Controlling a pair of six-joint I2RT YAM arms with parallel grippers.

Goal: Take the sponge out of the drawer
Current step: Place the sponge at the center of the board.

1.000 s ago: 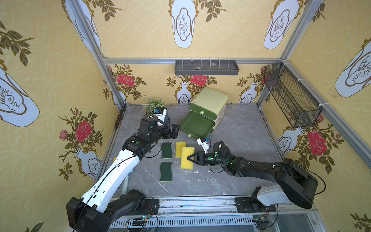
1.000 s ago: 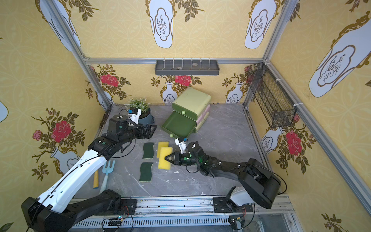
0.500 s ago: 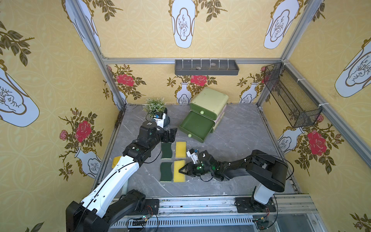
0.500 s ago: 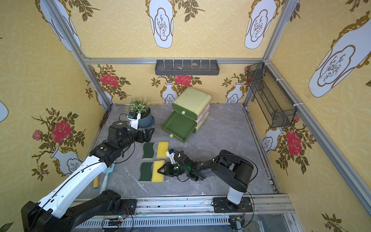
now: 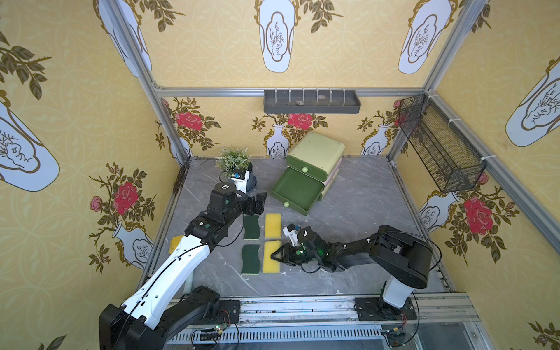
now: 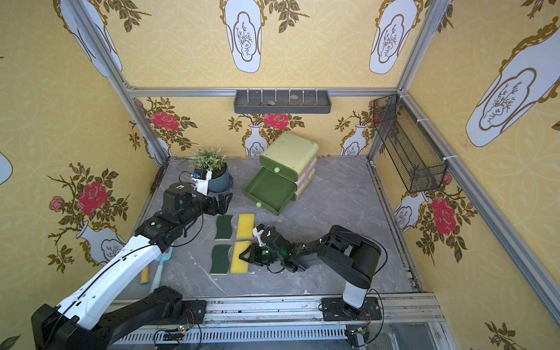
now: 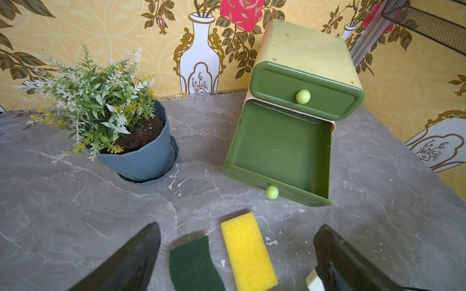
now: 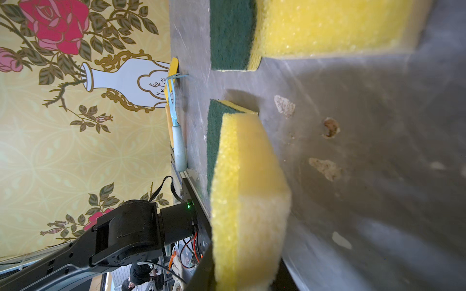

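Observation:
The lower drawer [image 5: 298,189] of the green cabinet stands pulled out with a bare floor [image 7: 280,148]. A yellow sponge [image 5: 270,257] lies on the table near the front, beside a green scouring sponge [image 5: 250,259]. My right gripper [image 5: 274,255] lies low over the table, starting to open around this yellow sponge [image 8: 247,189], which is still between its jaws. Further back lie another green sponge [image 5: 251,227] and another yellow sponge [image 5: 272,225]. My left gripper [image 5: 259,204] hovers open behind that pair, with nothing between its fingers [image 7: 141,252].
A potted plant [image 5: 236,165] stands at the back left, next to the light green cabinet [image 5: 316,154]. A wire basket [image 5: 439,151] hangs on the right wall and a grey shelf [image 5: 312,101] on the back wall. A small garden fork [image 6: 159,269] lies at the left edge.
My right gripper has carried the yellow sponge from near the drawer toward the front and lowered it beside the near green sponge. The left gripper has shifted slightly and stays open.

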